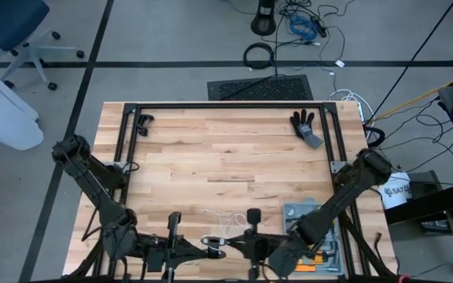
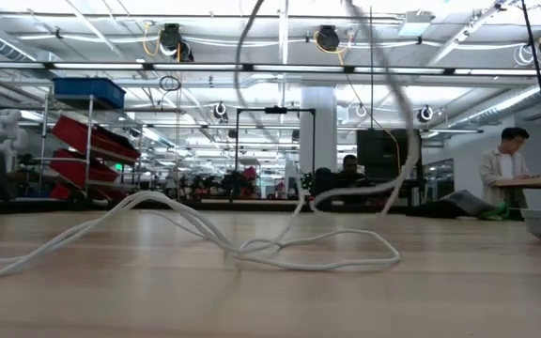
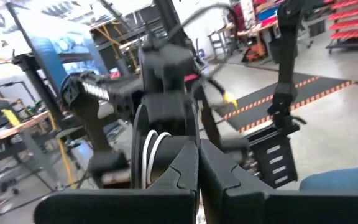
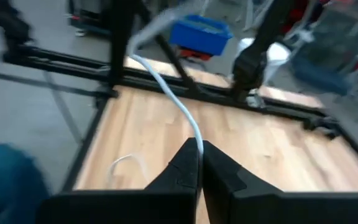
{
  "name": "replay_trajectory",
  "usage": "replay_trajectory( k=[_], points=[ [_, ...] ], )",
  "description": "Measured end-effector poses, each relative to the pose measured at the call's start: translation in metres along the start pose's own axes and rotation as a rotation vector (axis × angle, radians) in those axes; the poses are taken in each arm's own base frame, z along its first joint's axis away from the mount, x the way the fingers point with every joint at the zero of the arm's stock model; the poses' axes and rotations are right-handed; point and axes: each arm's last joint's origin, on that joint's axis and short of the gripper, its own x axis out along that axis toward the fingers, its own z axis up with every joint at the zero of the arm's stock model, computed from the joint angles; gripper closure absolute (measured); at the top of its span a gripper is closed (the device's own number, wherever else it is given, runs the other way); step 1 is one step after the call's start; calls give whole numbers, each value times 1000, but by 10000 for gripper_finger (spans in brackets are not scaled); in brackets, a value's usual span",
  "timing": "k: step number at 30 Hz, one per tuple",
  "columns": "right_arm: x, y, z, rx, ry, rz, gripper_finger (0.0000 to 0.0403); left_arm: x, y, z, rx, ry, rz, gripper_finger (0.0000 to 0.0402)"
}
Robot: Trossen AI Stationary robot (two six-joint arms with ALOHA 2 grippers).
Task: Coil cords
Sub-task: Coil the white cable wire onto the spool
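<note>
While the cord [image 1: 220,220] lies looped on the table [image 1: 226,149] near its front edge, the right gripper [image 4: 199,148] pinches one strand and the left gripper [image 3: 197,163] clamps the reel [image 3: 155,152]. Glove [image 1: 305,127] far corner, grey tray [image 1: 301,212] beside right arm. No readable writing on them.

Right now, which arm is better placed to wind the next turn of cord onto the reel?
Probably the right. The right gripper pinches the white cord and can lead it round, while the left gripper is shut on the reel, so it looks committed to holding it.
</note>
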Motion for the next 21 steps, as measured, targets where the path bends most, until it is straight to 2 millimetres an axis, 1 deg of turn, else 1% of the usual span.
replay_trajectory(
  k=[3, 5, 11, 14, 18, 21],
  points=[
    [-21, -4, 9, 13, 19, 76, 402, -4, 1, 1, -7, 14, -7, 400],
    [-33, -2, 11, -7, 23, 104, 402, -6, 3, 2, -14, 32, -15, 400],
    [-58, 6, 18, -55, -12, 168, 402, -9, 3, -4, -31, 111, -21, 400],
    [-63, 6, 22, -51, -25, 172, 402, -10, 2, -8, -38, 142, -31, 400],
    [-64, 5, 27, -59, -66, 154, 403, -9, 2, -13, -59, 173, -40, 400],
    [-64, 4, 32, -77, -110, 152, 403, -6, 3, -14, -102, 164, -104, 400]
  ],
)
